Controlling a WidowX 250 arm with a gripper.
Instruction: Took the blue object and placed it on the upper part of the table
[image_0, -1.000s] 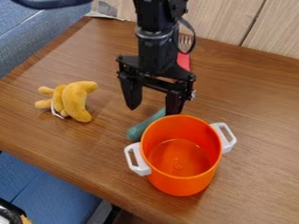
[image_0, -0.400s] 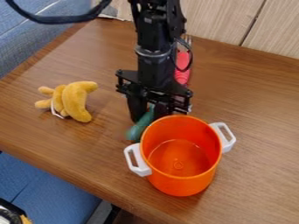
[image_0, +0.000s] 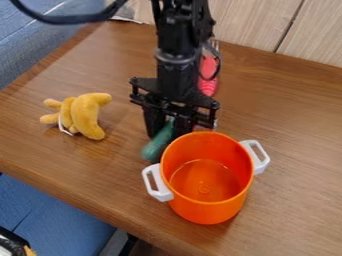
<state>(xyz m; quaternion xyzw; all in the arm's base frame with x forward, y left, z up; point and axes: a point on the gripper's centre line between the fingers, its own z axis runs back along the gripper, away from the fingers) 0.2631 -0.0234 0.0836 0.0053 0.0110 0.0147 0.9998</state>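
Observation:
My gripper (image_0: 170, 131) hangs over the middle of the table, just behind the orange pot, and is shut on the blue-green object. That object (image_0: 157, 145) is long and rounded; its near end shows to the left of the pot's rim, while its far end is hidden between the fingers. Whether it touches the table or the pot, I cannot tell.
An orange pot (image_0: 207, 200) with white handles stands right in front of the gripper. To the left lies a yellow plush toy (image_0: 85, 116). Behind the arm is a red-handled fork (image_0: 208, 75), near the wooden wall (image_0: 254, 22) at the table's back edge.
The fingers, wide apart a second ago, have closed around the blue-green object. Since the middle frame, gripper and object have shifted slightly left.

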